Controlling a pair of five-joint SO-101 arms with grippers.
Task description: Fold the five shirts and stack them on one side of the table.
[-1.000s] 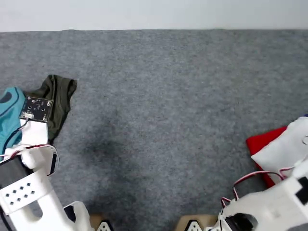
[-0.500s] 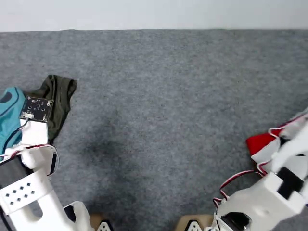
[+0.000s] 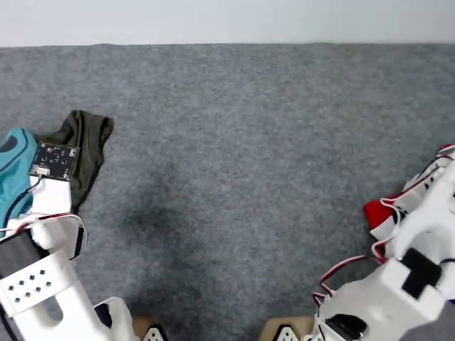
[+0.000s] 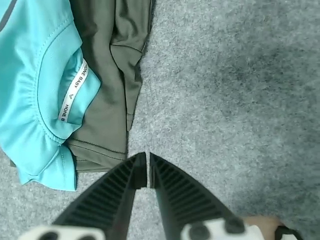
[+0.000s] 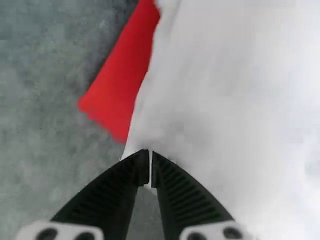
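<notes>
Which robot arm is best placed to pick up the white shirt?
Right. The right gripper sits at the edge of the white cloth shirt. The left gripper hangs across the table, by the teal cloth shirt and olive cloth shirt.

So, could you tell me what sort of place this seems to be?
Probably an indoor robot test bench: a table covered in grey carpet-like fabric, a plain pale wall behind, and a teal shirt and red shirt at opposite sides.

Grey, felt-like tabletop [image 3: 249,142] bearing an olive shirt [image 3: 89,138] at its left edge with a teal shirt [image 3: 13,177] partly overlapping it, and at the right edge a red shirt [image 3: 380,209] under a white shirt [image 5: 240,100]
</notes>
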